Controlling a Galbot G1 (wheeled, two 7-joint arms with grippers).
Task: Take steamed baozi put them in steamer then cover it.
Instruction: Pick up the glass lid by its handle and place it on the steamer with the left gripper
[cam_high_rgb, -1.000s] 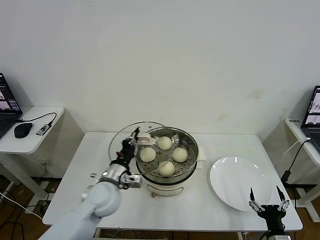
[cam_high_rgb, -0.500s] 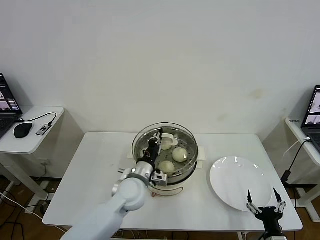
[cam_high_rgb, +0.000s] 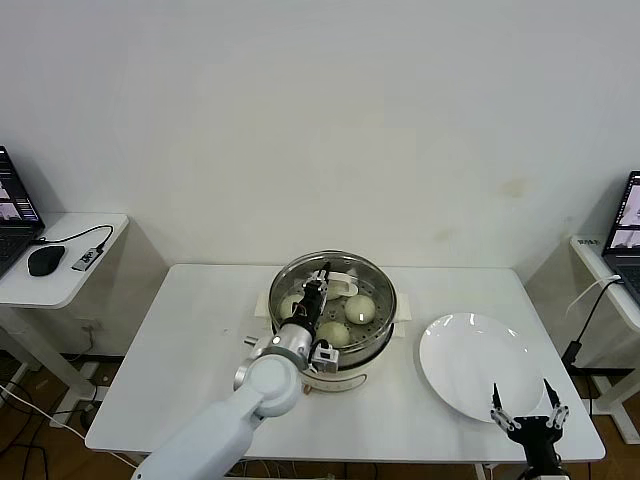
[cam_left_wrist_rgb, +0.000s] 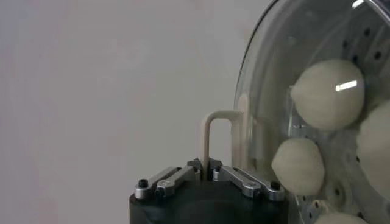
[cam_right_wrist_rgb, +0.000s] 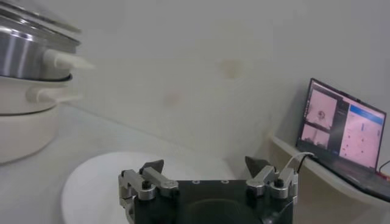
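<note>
At frame centre, the left gripper (cam_high_rgb: 322, 282) pinches the cover (cam_high_rgb: 335, 290) by its handle over the steamer (cam_high_rgb: 375, 325) holding the baozi (cam_high_rgb: 361, 309); apparently centred, releasing now should leave it in place; the right gripper (cam_high_rgb: 524, 412), lower right, is spread

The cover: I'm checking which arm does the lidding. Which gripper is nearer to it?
Left. The left gripper is shut on the handle of the cover over the steamer. The right gripper waits open at the table's near right edge, past the plate.
</note>
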